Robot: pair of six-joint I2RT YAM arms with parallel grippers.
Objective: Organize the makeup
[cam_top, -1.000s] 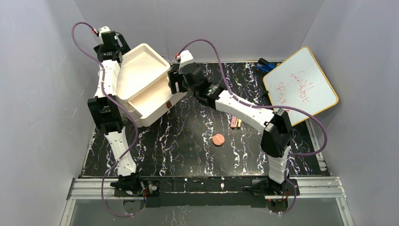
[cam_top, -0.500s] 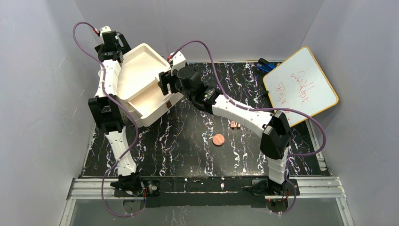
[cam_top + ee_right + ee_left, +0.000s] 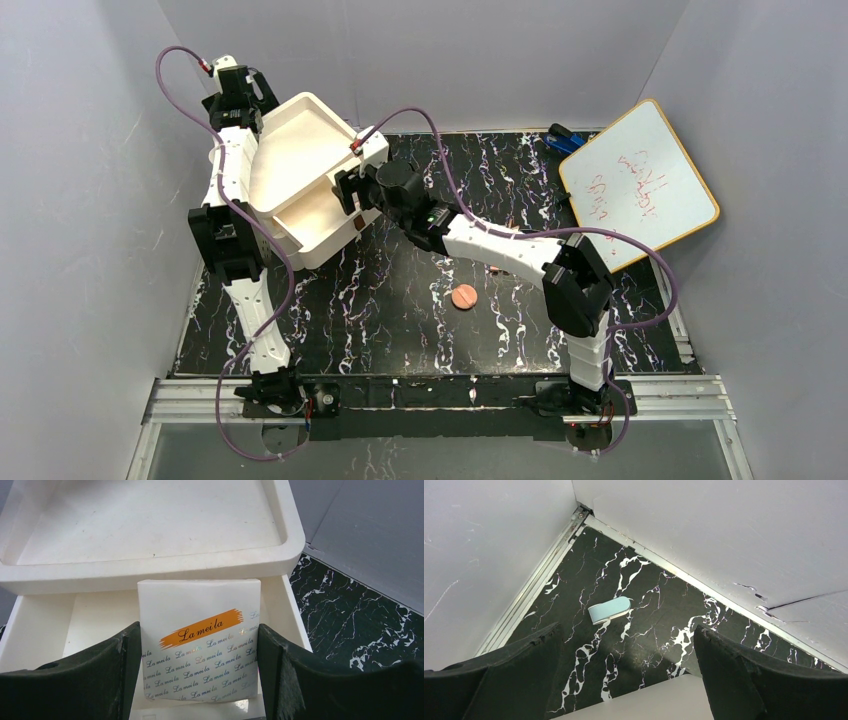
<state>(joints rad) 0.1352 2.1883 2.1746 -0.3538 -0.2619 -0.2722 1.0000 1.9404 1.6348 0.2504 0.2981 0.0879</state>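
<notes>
My right gripper [image 3: 197, 630] is shut on the white square palette [image 3: 200, 645], which bears an orange-brown stripe and script lettering. It holds the palette upright over the open drawer [image 3: 90, 620] of the white box [image 3: 300, 150]. Seen from the top, my right gripper [image 3: 345, 190] sits at the box's front right. A round copper disc [image 3: 464, 296] lies mid-table. The slim sticks [image 3: 495, 268] barely show under my right forearm. My left gripper [image 3: 232, 95] hangs at the box's back left corner. Its fingers [image 3: 514, 675] stand wide apart, with the box's edge [image 3: 649, 700] below them.
A whiteboard [image 3: 640, 180] with red writing leans at the back right, and a blue object [image 3: 562, 138] sits beside it. A small pale blue piece [image 3: 610, 610] lies in the table's back left corner. The enclosure walls stand close around the black marble table [image 3: 400, 320].
My right arm has moved slightly left with the palette, still at the box's open drawer. The forearm now covers most of the sticks. The left arm has not moved.
</notes>
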